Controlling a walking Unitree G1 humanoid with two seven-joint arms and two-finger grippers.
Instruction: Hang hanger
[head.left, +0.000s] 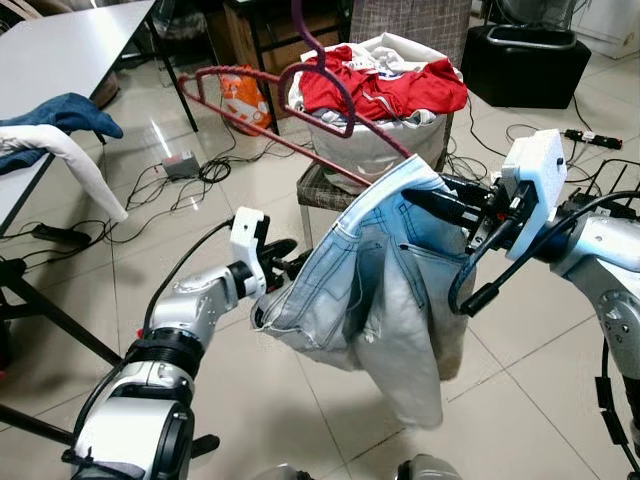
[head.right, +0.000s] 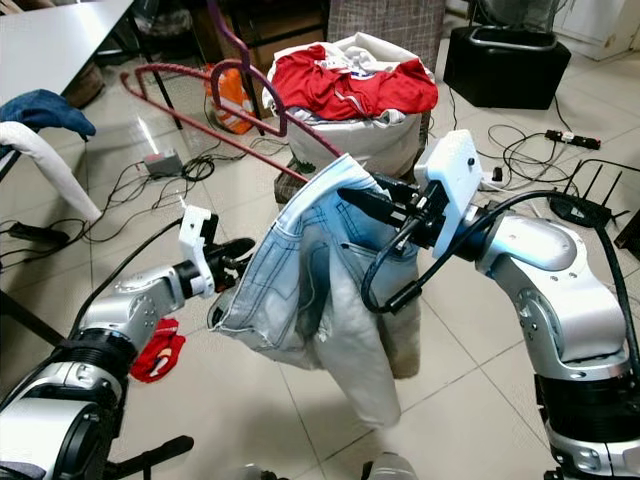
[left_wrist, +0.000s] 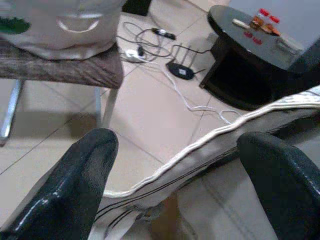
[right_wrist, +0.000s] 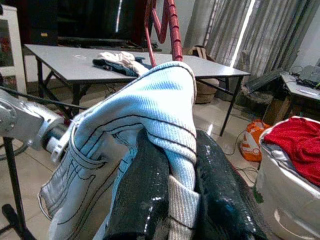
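Right claw (head.right: 345, 195) clenched on pale jeans (head.left: 370, 300) draped over the red hanger (head.left: 270, 120), its far end buried in cloth. Left claw (head.left: 285, 262) released, fingertips partly hidden at the jeans' hem.

You've got a dark red hanger (head.left: 262, 118), ribbed bar, with a purple-maroon hook at top centre. Jeans (head.left: 372, 280) mid-frame are pale washed blue with darker blue seams, whitish-grey lower leg. Upper centre, the white laundry bag (head.left: 385, 140) holds red clothes (head.left: 385, 85). Upper left, the table (head.left: 60, 50) is light grey with a navy garment (head.left: 62, 112) and a white one on it. Floor tiles are glossy beige; an orange bag (head.left: 243, 97) sits behind the hanger. Arms are silver, and the right gripper (right_wrist: 182, 200) has black fingers (right_wrist: 142, 195).
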